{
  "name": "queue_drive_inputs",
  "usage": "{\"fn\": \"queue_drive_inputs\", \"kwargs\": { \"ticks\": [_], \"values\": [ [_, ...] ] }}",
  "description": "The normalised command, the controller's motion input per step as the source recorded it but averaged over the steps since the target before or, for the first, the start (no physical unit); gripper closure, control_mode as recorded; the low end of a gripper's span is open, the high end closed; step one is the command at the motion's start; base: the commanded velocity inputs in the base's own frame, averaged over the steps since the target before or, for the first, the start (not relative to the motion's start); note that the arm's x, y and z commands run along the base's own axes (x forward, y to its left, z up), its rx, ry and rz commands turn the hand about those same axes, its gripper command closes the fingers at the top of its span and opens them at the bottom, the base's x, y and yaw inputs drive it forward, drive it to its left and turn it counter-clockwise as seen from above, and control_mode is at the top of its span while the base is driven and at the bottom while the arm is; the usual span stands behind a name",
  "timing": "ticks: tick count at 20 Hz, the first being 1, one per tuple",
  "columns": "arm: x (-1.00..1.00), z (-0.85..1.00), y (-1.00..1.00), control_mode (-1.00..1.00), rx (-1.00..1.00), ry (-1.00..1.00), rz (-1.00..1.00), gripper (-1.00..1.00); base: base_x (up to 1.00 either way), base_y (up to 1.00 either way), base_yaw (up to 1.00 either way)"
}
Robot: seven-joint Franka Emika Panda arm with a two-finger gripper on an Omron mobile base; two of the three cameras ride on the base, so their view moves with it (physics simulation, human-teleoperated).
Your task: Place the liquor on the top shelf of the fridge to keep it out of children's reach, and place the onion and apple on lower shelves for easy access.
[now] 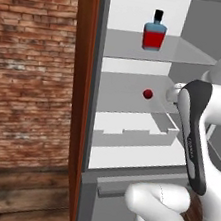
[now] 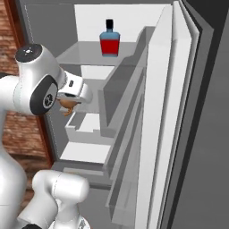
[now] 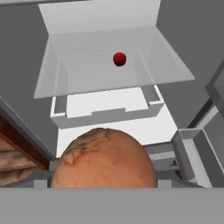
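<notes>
In front of the open fridge (image 1: 94, 79), level w/ the lower shelves (image 1: 129, 103), the gripper (image 2: 68, 106) holds the onion (image 3: 104, 159) betw. its fingers; jaws spread wide around it. In hand view the onion sits close up at the bottom, w/ the shelf board beyond. The apple (image 1: 147, 94) lies on that shelf, well apart from the onion. Above, the liquor (image 1: 154, 32) stands upright on the top shelf (image 1: 192, 54), around the middle. White drawer (image 1: 134, 132) below.

Red brick wall (image 1: 28, 69) at left. Reddish wooden cupboard side panel (image 1: 76, 102) upright beside it. Dark wood plank floor (image 1: 18, 194) below.
</notes>
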Motion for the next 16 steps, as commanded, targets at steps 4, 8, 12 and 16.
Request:
{"fn": "queue_drive_inputs", "kwargs": {
  "ticks": [4,8,12,16],
  "values": [
    [0.00,0.00,0.00,1.00,0.00,0.00,0.00,1.00,0.36,0.00,0.00],
    [0.00,0.00,0.00,1.00,0.00,0.00,0.00,1.00,0.18,0.00,0.00],
    [0.04,-0.26,0.00,-1.00,0.00,0.00,0.00,1.00,0.04,0.00,0.00],
    [0.18,-0.53,0.00,-1.00,-0.01,0.00,0.00,1.00,0.00,0.00,0.00]
  ]
}}
